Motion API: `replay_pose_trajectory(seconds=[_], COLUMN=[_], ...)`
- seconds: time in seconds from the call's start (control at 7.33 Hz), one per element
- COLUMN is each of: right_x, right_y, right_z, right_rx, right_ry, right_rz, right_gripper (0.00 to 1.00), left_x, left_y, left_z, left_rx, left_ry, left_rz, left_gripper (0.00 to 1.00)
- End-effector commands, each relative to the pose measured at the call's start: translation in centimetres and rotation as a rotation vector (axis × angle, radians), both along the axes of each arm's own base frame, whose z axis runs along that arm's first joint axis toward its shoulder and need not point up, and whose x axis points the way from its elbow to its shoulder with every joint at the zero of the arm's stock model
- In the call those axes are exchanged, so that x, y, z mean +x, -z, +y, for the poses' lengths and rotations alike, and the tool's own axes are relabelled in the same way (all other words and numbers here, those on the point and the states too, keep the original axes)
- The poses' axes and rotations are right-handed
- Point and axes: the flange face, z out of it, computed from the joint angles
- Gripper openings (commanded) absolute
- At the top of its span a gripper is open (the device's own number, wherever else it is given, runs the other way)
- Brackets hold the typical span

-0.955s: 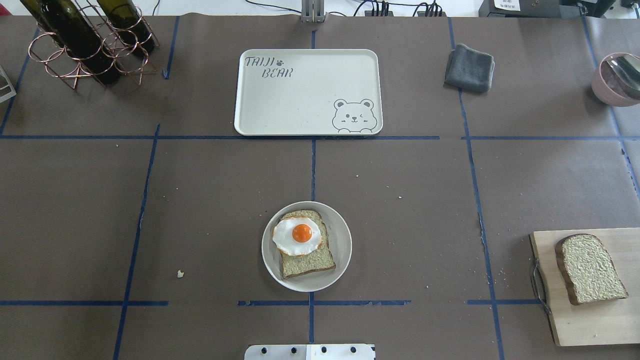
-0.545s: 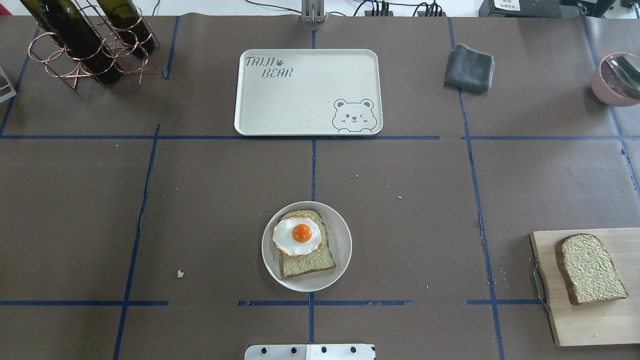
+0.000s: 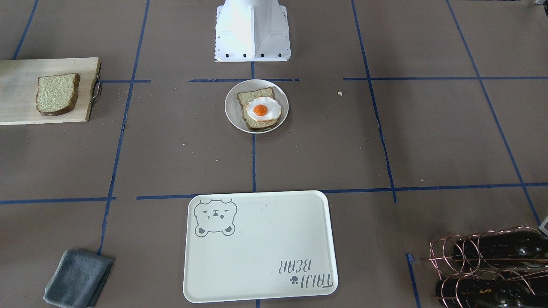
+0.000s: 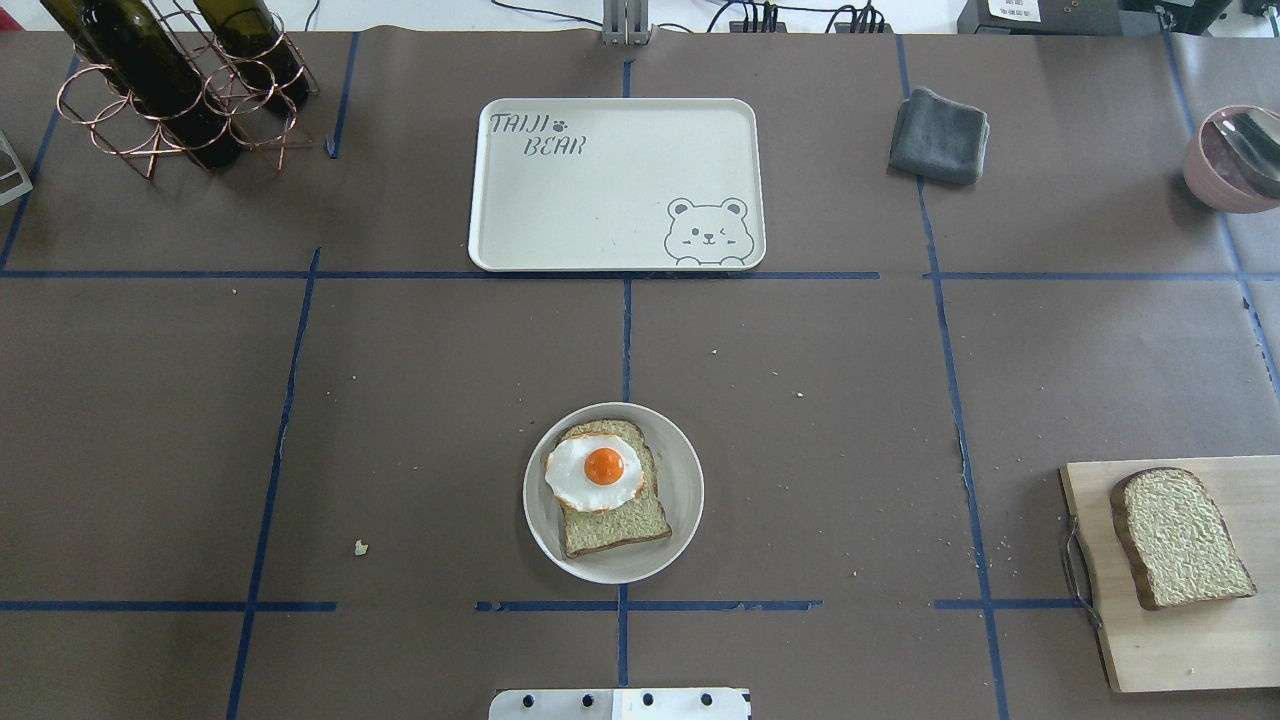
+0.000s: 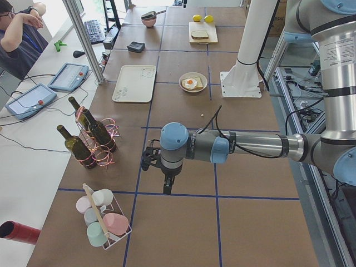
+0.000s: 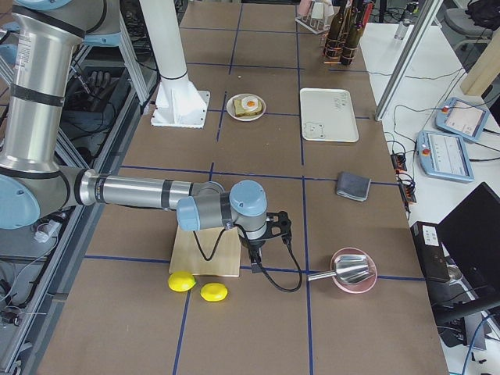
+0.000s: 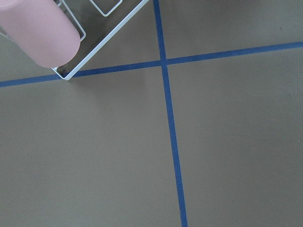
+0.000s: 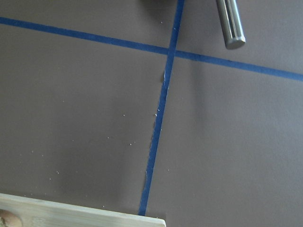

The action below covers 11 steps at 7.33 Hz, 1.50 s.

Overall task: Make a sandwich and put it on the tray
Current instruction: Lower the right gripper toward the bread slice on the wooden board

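Note:
One bread slice (image 4: 620, 525) lies on a small round plate (image 4: 686, 490) at the near middle of the table, with a fried egg (image 4: 594, 473) on top of it. The second bread slice (image 4: 1180, 538) lies on a wooden cutting board (image 4: 1180, 650) at the near right. The cream tray (image 4: 600, 200) with the bear drawing sits bare at the far middle. My left gripper (image 5: 166, 188) shows only in the exterior left view, far from the plate. My right gripper (image 6: 255, 260) shows in the exterior right view, beside the board. I cannot tell whether either is open or shut.
A copper rack with wine bottles (image 4: 170, 80) stands far left. A grey cloth (image 4: 938, 135) lies far right, with a pink bowl and spoon (image 4: 1235, 160) beyond. Two lemons (image 6: 198, 287) lie near the board. A rack of cups (image 5: 103, 219) is near my left gripper.

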Motion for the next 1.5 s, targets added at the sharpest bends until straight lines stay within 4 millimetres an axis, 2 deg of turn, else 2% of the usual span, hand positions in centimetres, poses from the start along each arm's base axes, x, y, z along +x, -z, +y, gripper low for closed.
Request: replay_pose_trajectory(seconds=[0.0,0.14,0.41,0.55,0.82,1.09,1.23,1.36], right_x=[-2.2,-3.5,-4.9,-6.0,-9.6,-14.1,-15.2,-15.0], right_y=[2.4,3.2,1.7,1.9,2.6,2.6,2.1,0.6], right_z=[-0.6,-0.3,3.1,4.5,7.4,9.8,10.5,11.7], right_rx=[0.13,0.12,0.084,0.05,0.01,-0.024,-0.024,-0.028], right_ry=[0.061,0.105,0.134,0.08,0.011,-0.031,-0.02,-0.008], right_rz=[-0.073,-0.175,-0.221,-0.249,-0.288,-0.283,-0.272,-0.264], right_gripper=[1.0,1.0,1.0,1.0,0.94,0.83,0.79,0.74], left_x=[0.0,0.0,0.1,0.0,0.0,0.0,0.0,0.0], left_y=[0.3,0.4,0.7,0.8,0.8,0.9,0.9,0.8], left_z=[0.0,0.0,-0.1,-0.2,-0.2,-0.3,-0.2,-0.2], left_rx=[0.006,0.009,0.015,0.031,0.036,0.038,0.036,0.036], left_ry=[0.0,0.0,-0.001,0.0,0.0,0.0,0.0,0.0], left_rz=[0.0,0.001,0.0,0.0,0.0,0.0,0.0,0.0], left_gripper=[1.0,1.0,1.0,1.0,1.0,1.0,1.0,1.0])
